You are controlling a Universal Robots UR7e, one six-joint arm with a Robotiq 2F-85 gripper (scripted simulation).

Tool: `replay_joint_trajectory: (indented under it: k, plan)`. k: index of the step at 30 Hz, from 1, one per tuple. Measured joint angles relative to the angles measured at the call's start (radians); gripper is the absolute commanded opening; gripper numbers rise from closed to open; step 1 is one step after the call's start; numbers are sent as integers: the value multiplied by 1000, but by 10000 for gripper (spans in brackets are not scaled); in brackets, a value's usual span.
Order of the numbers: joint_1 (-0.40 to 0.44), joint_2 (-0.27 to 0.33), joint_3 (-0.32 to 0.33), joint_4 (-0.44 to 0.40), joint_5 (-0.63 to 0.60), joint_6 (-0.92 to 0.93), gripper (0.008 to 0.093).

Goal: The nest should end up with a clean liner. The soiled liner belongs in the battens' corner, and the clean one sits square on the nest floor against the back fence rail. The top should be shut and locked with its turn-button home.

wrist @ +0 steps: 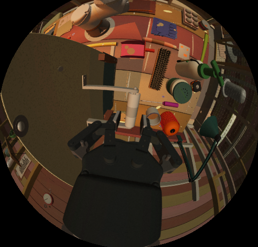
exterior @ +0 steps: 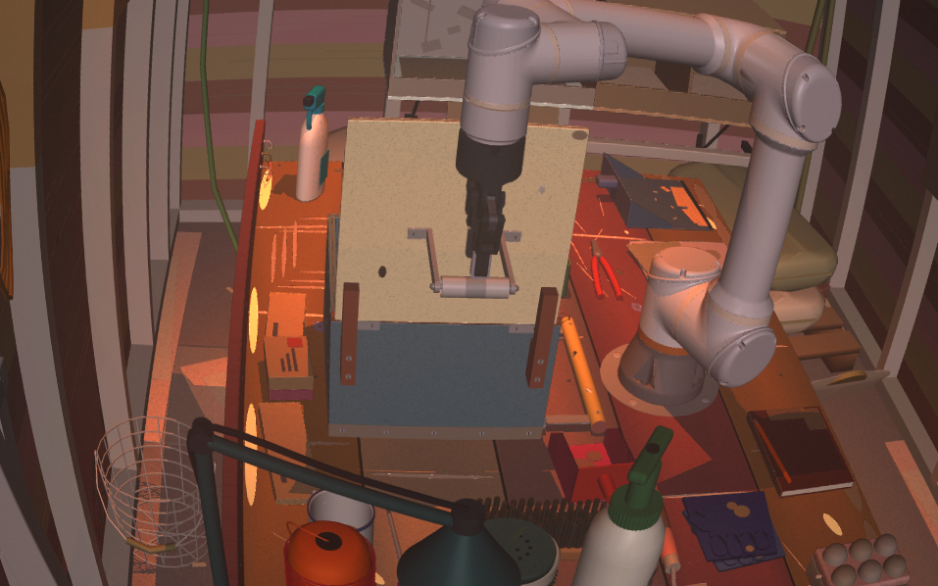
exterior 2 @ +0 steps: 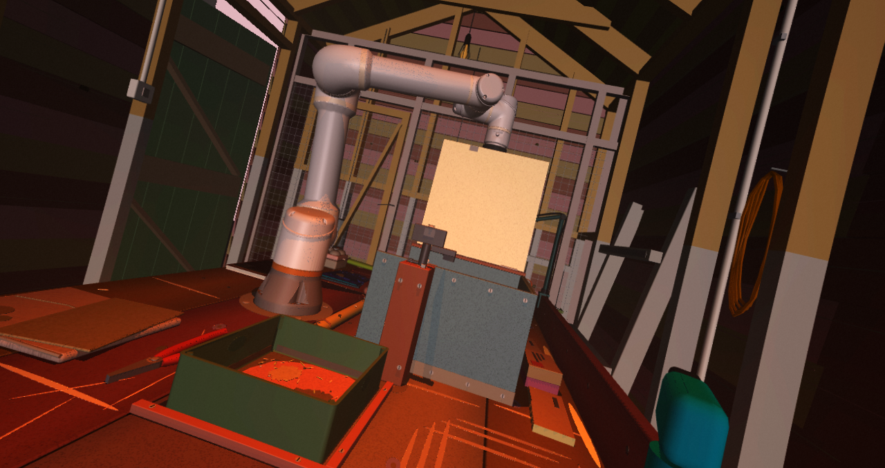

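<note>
The nest box's pale chipboard lid (exterior: 457,219) stands raised, nearly upright, above the grey nest box (exterior: 436,375). A bracket handle with a grey roller grip (exterior: 476,286) sticks out from the lid's face. My gripper (wrist: 130,123) is at that roller with a finger on either side of it, and it is open, holding nothing. The soiled liner, a green tray (exterior 2: 278,376) with straw on its orange floor, sits on the bench inside the corner of two red battens (exterior 2: 247,431). A turn-button (exterior 2: 433,238) stands on a red post at the box's side. The nest floor is hidden.
The arm's base (exterior: 676,328) stands right of the box. A red fence board (exterior: 242,313) runs along the bench's left edge. A spray bottle (exterior: 312,149), pliers (exterior: 603,270), a yellow tube (exterior: 581,372), a brush, a lamp (exterior: 457,547) and tins crowd the bench.
</note>
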Motion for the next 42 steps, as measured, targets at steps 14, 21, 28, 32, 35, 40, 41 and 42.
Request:
replay_joint_trajectory:
  k: [14,21,28,32,35,40,41,42]
  plan:
    - [0,-6,70,-63,0,0,480]
    - [0,-8,102,-93,0,0,480]
    - [0,-8,119,-110,0,0,480]
    - [0,-8,122,-113,0,0,480]
    - [0,-8,122,-113,0,0,480]
    - [0,-8,122,-113,0,0,480]
    - [0,-8,122,-113,0,0,480]
    - [0,-8,122,-113,0,0,480]
